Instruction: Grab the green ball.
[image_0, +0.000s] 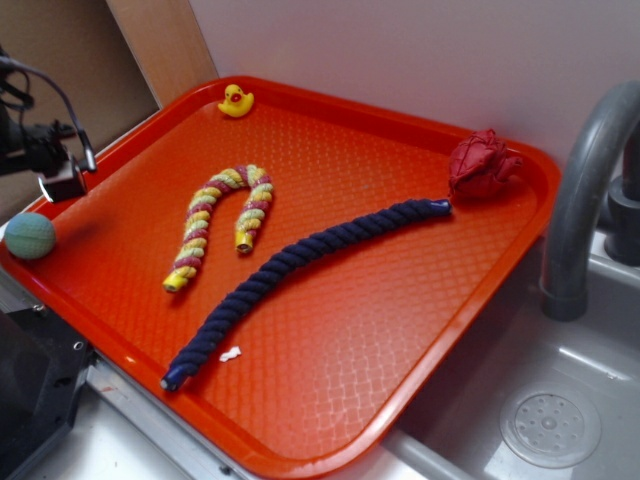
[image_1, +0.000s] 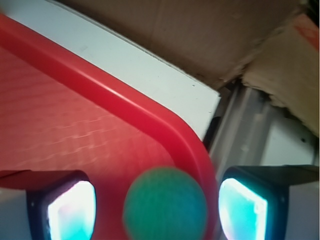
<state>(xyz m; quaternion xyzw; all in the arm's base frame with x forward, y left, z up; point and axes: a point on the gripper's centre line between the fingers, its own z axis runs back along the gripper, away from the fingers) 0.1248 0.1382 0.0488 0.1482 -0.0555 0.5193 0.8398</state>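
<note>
The green ball (image_0: 30, 235) is a small mint-green textured ball at the far left corner of the red tray (image_0: 400, 110), against the rim. My gripper (image_0: 60, 185) hangs just above and behind it at the left edge of the exterior view, only partly visible. In the wrist view the ball (image_1: 165, 205) lies blurred between the two fingers (image_1: 70, 210), with a gap on each side. The gripper (image_1: 157, 212) is open and still above the ball next to the tray rim (image_1: 125, 107).
On the tray lie a yellow rubber duck (image_0: 236, 100), a striped bent rope (image_0: 220, 225), a long blue rope (image_0: 300, 260), a red cloth lump (image_0: 482, 165) and a white scrap (image_0: 231, 353). A grey faucet (image_0: 585, 190) and sink (image_0: 550, 425) stand right. Cardboard (image_1: 200, 35) lies beyond the rim.
</note>
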